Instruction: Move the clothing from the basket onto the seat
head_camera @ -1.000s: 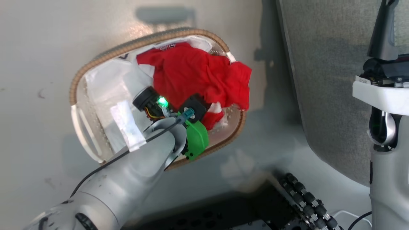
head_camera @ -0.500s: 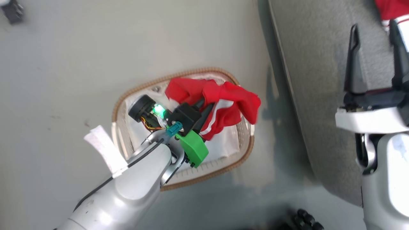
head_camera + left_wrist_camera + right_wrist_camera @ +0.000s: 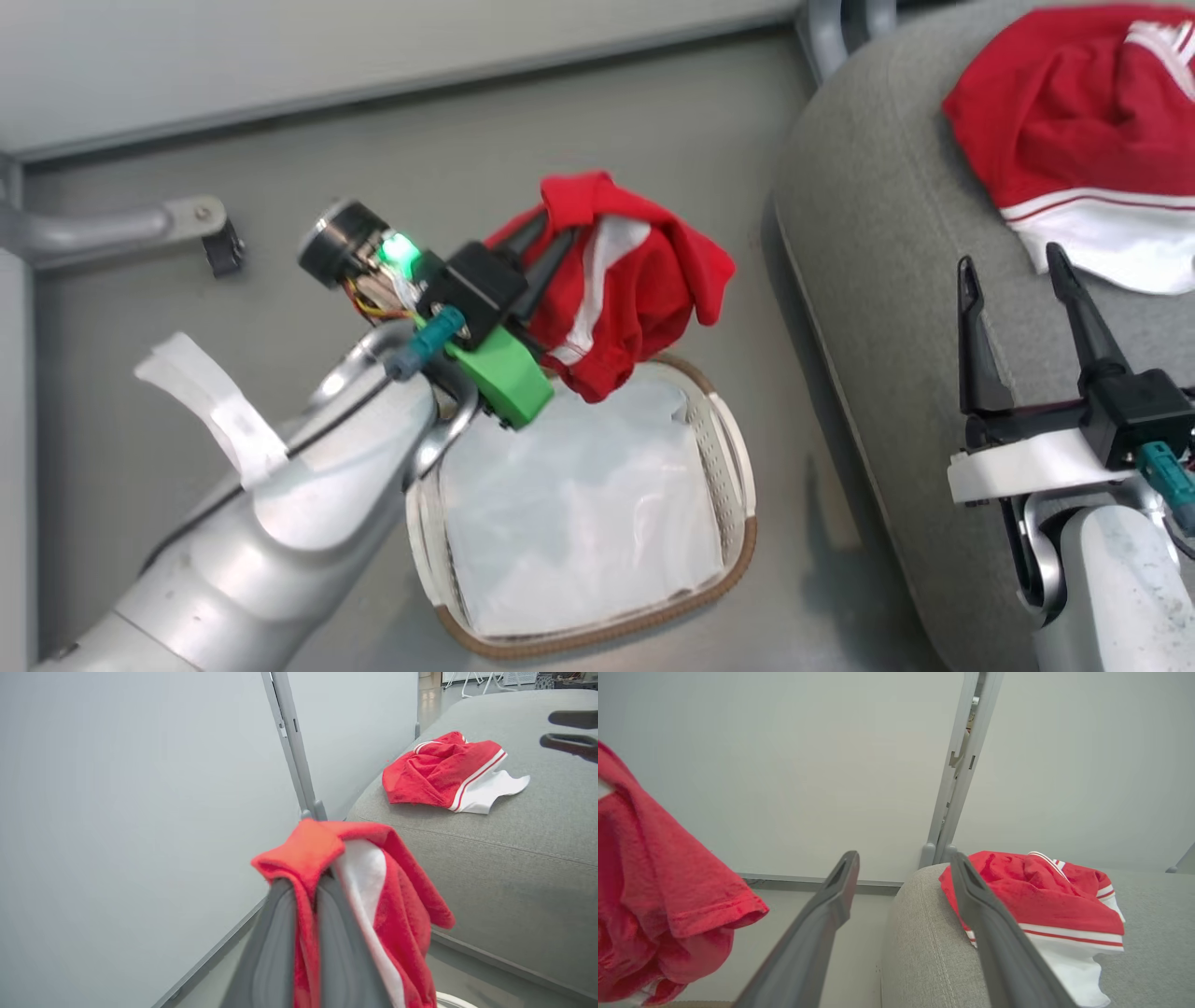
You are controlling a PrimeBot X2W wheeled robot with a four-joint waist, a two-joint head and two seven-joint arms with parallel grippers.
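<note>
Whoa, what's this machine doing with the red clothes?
The robot is emptying a small white plastic laundry basket with a brown woven rim onto the big grey fabric seat. Its left fingers are shut on a red garment with a white stripe, held above the basket, where a glossy white liner sheet shows. Another red-and-white garment lies on the seat, near the right fingers, open and empty.
</note>
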